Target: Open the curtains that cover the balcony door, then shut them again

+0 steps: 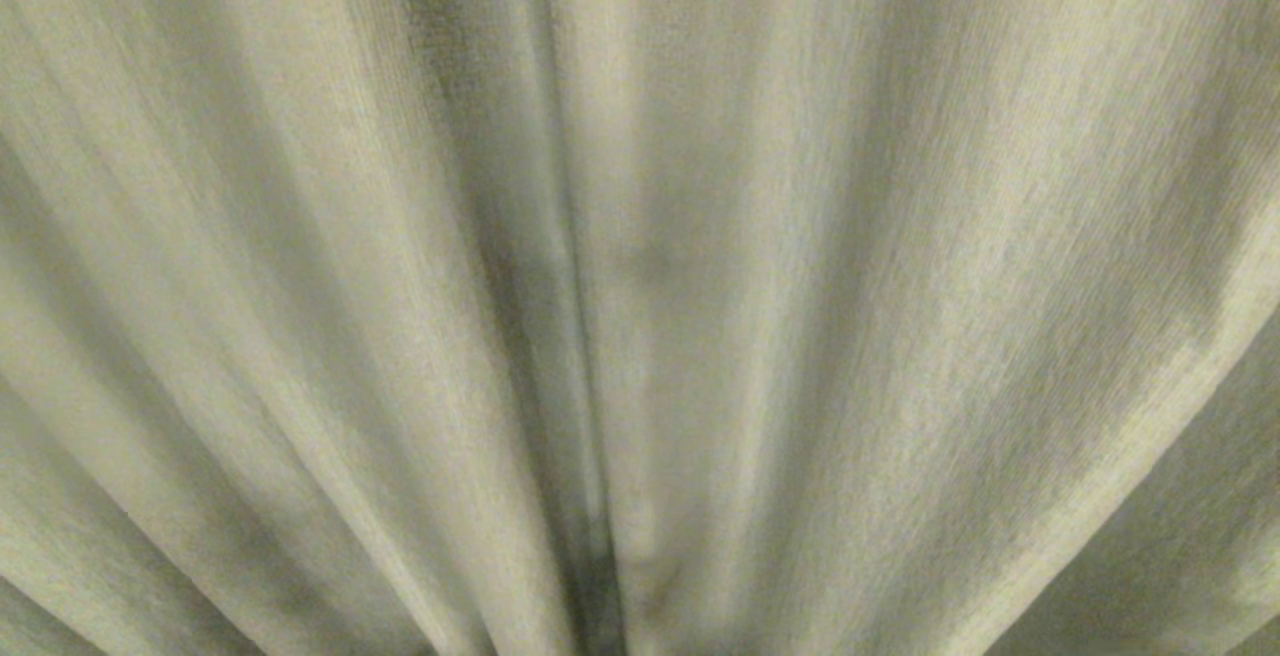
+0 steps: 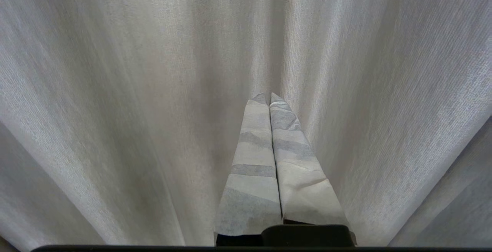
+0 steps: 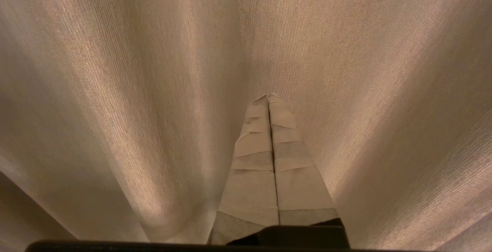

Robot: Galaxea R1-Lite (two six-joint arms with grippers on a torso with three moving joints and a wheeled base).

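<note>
Taped fingers (image 2: 253, 159) of left gripper (image 2: 270, 95) pressed together, nothing held; right gripper (image 3: 268, 95) likewise, tips pinched flat, empty. Curtains (image 1: 800, 286) directly ahead of both tips, filling every view, fully drawn; dark seam (image 1: 575, 336) between 2 panels. Balcony door hidden behind. Likely next: part jaws, pinch 1 panel edge at seam, drag sideways, slow, no yanking.

No readable text or markings on the curtains (image 1: 800, 286).
</note>
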